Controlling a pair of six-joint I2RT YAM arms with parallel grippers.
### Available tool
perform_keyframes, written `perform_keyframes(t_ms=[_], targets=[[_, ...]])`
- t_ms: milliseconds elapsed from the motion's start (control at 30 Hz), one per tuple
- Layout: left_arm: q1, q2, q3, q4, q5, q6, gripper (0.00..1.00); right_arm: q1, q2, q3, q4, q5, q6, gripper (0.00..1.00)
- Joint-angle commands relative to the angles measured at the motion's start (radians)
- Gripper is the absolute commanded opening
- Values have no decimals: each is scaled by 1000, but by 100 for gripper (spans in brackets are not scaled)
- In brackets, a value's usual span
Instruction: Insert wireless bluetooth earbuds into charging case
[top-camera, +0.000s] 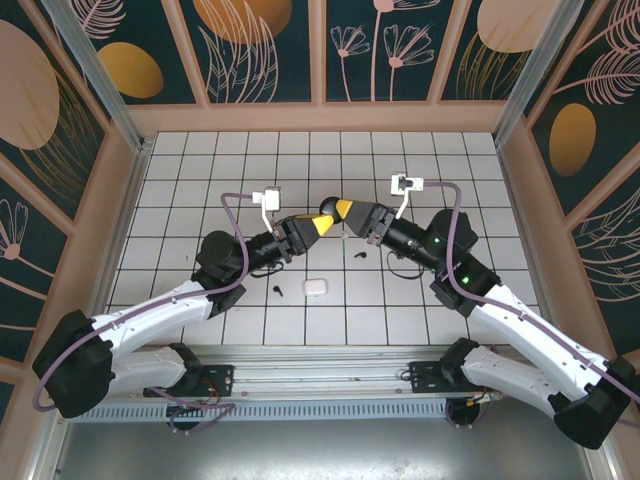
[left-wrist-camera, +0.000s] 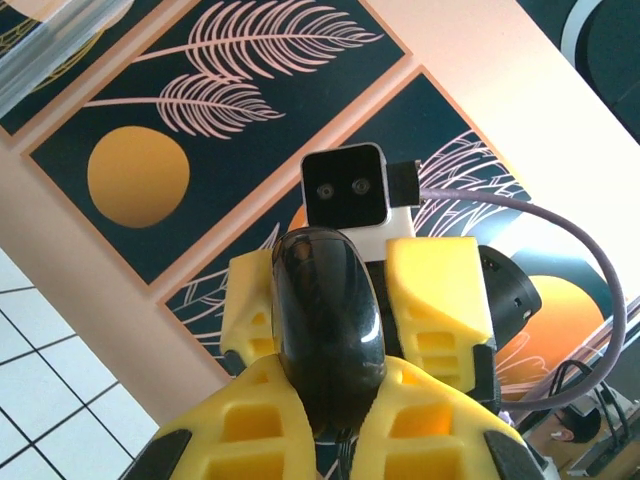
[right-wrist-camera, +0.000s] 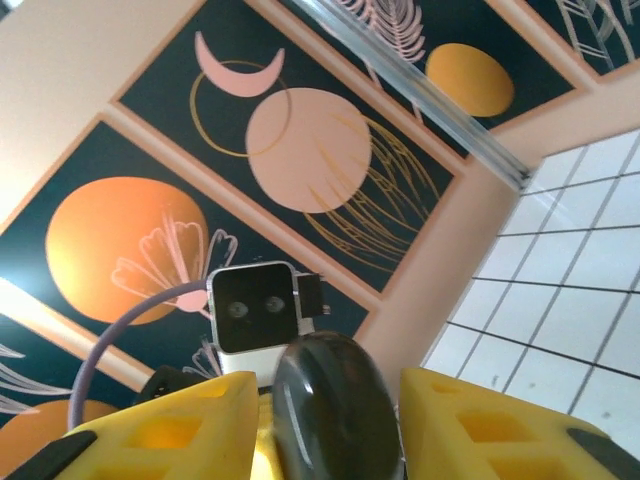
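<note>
L hand (top-camera: 325, 222) and R hand (top-camera: 345, 210) meet tip to tip above mid-counter (top-camera: 200, 160), both raised off the tiles.

L wrist view: L hand (left-wrist-camera: 340, 415) is closed on the lower part of a glossy black oval charging case (left-wrist-camera: 325, 330), with its yellow fingers (left-wrist-camera: 250, 420) pressed to both sides. R hand (left-wrist-camera: 340, 290) is closing around the upper part from the opp. side, with its wrist cam (left-wrist-camera: 345, 190) behind.

R wrist view: R hand (right-wrist-camera: 335, 430) has fingers (right-wrist-camera: 170, 430) either side of the case (right-wrist-camera: 335, 400), jaws narrowing toward it. L wrist cam (right-wrist-camera: 255, 310) sits beyond. Case lid appears shut.

Top view: black earbud (top-camera: 278, 290) lies on the tiles near the L forearm. A second black earbud (top-camera: 358, 252) lies below the R hand. A small white item (top-camera: 314, 287) rests between them, too small to ID. All three are apart from the hands.
</note>
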Motion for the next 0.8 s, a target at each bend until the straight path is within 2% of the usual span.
perform_keyframes(t_ms=[0, 133, 400, 567, 633, 667, 767], targets=[[1, -22, 26, 60, 22, -24, 0, -7, 0, -1, 100, -81, 8, 34], [2, -20, 33, 60, 25, -24, 0, -7, 14, 2, 89, -119, -1, 24], [2, -34, 52, 10, 30, -3, 0, -7, 68, 31, 74, -192, -6, 22], [1, -58, 56, -73, 11, 36, 0, -10, 71, 49, 36, -204, -45, 12], [3, -69, 58, -97, 6, 52, 0, -10, 69, 54, 14, -198, -59, 11], [3, -73, 59, -104, 1, 58, 0, -10, 68, 55, 6, -198, -57, 16], [5, -83, 58, -106, -4, 61, 0, -11, 76, 62, -1, -211, -51, 40]])
